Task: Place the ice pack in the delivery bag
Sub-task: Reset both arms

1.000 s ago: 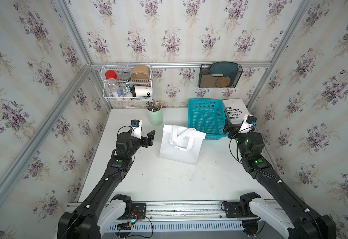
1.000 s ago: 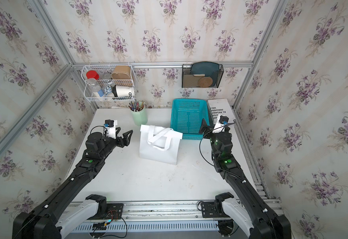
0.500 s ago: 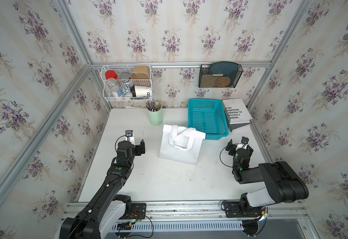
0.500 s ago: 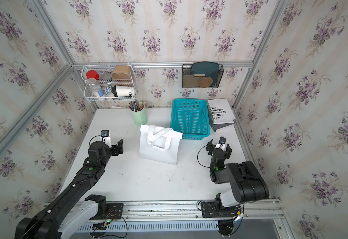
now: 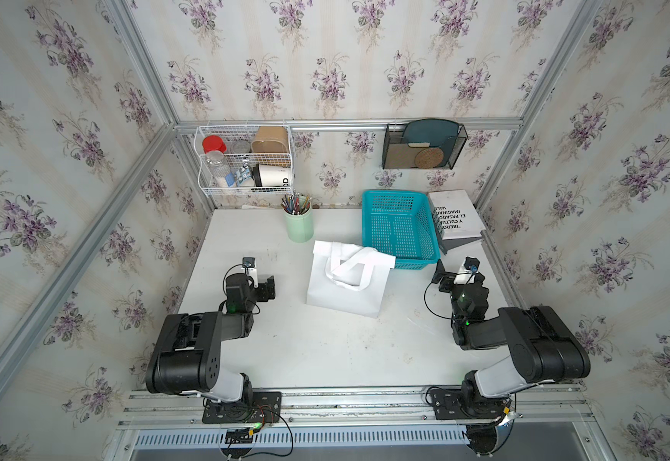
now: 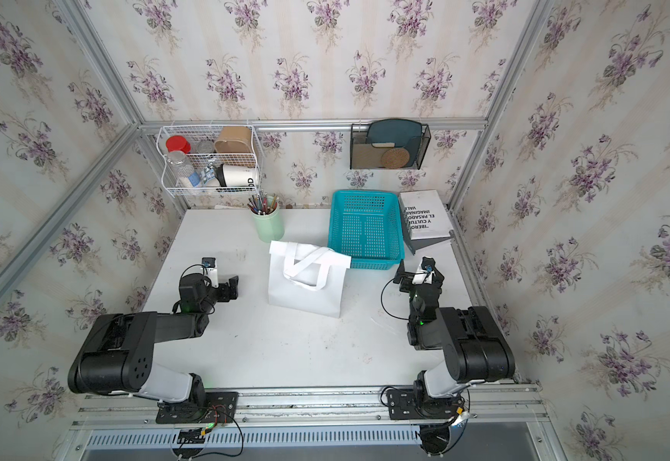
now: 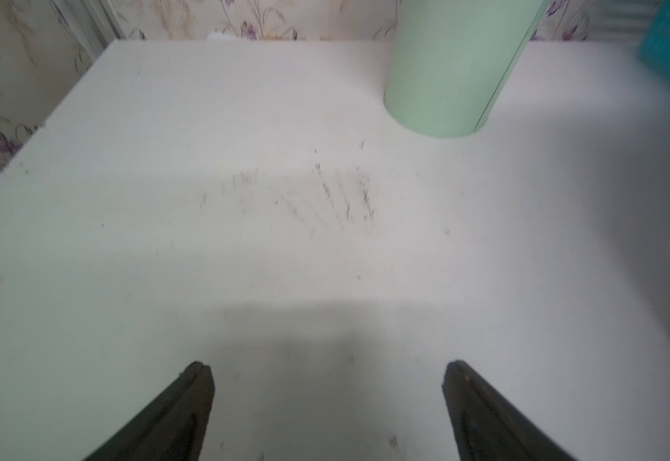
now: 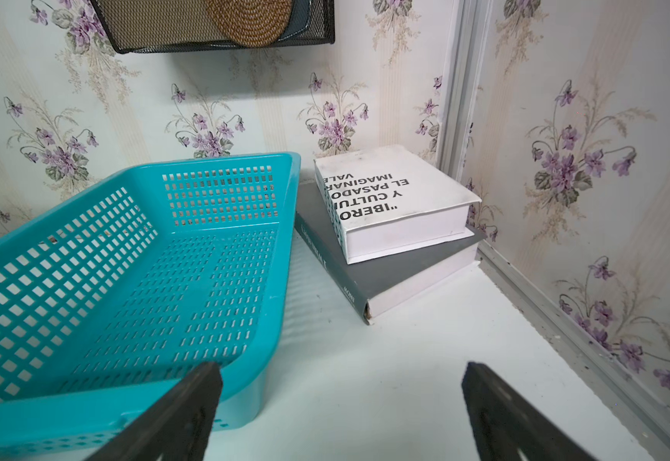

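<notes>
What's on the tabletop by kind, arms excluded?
Bags: 1, the delivery bag
Baskets: 1, the teal basket
Books: 2, the white book stacked on the grey book
Cups: 1, the green pencil cup
Total: 5

My fingers (image 7: 173, 411) look matt black, the white table (image 7: 245, 259) smooth but scuffed grey, the bag (image 5: 345, 299) matt and paper-like, the basket (image 8: 221, 191) glossy perforated teal plastic, the cup (image 7: 445, 72) smooth matt green, the wall rack (image 5: 245, 190) white-coated wire.
</notes>
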Robot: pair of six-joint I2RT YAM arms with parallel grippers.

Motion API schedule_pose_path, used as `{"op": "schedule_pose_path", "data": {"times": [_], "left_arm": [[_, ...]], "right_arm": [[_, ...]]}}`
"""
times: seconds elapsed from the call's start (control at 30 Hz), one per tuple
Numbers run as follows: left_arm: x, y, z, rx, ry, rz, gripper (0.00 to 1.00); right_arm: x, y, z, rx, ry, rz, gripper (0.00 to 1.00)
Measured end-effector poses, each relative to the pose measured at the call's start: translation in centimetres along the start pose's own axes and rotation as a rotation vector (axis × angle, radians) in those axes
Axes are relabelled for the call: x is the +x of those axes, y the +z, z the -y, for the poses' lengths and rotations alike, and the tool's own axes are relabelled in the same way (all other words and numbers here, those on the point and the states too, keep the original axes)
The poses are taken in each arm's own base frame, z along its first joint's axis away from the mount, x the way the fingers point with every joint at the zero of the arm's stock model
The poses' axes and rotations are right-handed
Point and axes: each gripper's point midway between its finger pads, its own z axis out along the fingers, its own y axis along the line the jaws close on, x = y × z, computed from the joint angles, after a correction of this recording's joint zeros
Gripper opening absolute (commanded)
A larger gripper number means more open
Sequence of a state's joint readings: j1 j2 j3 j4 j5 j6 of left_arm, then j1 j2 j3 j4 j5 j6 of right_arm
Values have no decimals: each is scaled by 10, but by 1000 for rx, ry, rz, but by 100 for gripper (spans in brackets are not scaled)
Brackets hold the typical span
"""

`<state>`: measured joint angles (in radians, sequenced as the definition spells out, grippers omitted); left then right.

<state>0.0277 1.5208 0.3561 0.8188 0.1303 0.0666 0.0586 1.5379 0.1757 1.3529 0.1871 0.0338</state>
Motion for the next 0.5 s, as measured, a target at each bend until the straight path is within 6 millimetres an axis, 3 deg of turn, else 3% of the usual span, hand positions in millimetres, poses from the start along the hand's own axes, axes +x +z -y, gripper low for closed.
{"op": "schedule_pose_path", "data": {"times": [0.17,0.23,0.33,0.5], "left_arm": [[-20,3,0,4,9,49,99],[-22,2,0,0,12,77,99],[-12,2,-1,-4,6,51,100],[-26,5,-1,-4,10,81,100]], "right_arm": [[20,-33,15,40,16,-9,100],[28,-36,17,43,13,-27,100],[18,-37,16,39,21,13,100],[15,-37,15,35,24,27,100]]}}
